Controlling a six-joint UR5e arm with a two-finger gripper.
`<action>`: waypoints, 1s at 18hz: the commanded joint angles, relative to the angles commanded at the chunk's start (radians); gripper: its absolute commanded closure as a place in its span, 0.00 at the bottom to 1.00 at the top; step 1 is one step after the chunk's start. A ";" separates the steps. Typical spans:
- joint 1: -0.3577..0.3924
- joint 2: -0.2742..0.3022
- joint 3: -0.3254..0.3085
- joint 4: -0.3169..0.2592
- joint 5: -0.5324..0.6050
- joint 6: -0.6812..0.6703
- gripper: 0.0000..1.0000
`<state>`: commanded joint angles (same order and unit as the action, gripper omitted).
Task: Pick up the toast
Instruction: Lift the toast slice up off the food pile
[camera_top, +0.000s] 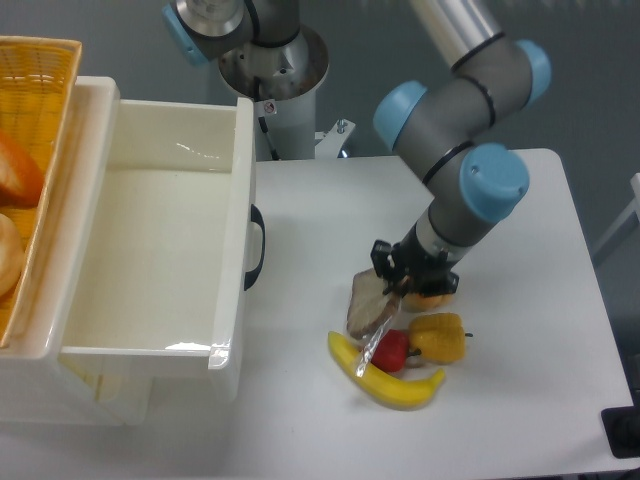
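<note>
**benchrat:** So the gripper (400, 283) is right at the top edge of the toast (371, 306), lower middle of the frame, held up above the white counter (540, 400). The slice looks tipped, its upper edge up near the gripper. I honestly can't tell if the fingers are clamped on the bread or just on the wrap; the black housing hides the tips.

**mika_ur5:** My worry is the wrap. That clear crinkly plastic is slippery and loose, so the fingers could end up pinching film instead of bread. Then the slice sags or slides out on the lift.

**benchrat:** Yeah, and it's crowded. The banana (385, 382) curves just below it, smooth and yellow, and a shiny strip of wrap seems to trail down over it. The glossy red pepper (392, 350) and the lumpy yellow pepper (438, 337) sit just right of the toast. If the wrap snags, I'd guess the banana gets dragged along.

**mika_ur5:** There's also something orange-brown tucked under the wrist, maybe a bun (432, 298), mostly hidden. An angled lift could bump it.

**benchrat:** The toast itself is thin, flat, squarish, grey-brown with a darker crust. Soft stuff, so a hard squeeze would crush an edge.

**mika_ur5:** The big white plastic bin (170, 240) on the left is well apart, no trouble there.
</note>
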<state>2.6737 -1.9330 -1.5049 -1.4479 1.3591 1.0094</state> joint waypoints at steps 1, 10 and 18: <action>0.006 0.014 0.003 -0.021 -0.003 0.000 0.73; 0.077 0.163 0.037 -0.247 -0.142 -0.009 0.73; 0.120 0.268 0.040 -0.336 -0.299 -0.018 0.73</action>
<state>2.7933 -1.6645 -1.4650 -1.7840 1.0603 0.9910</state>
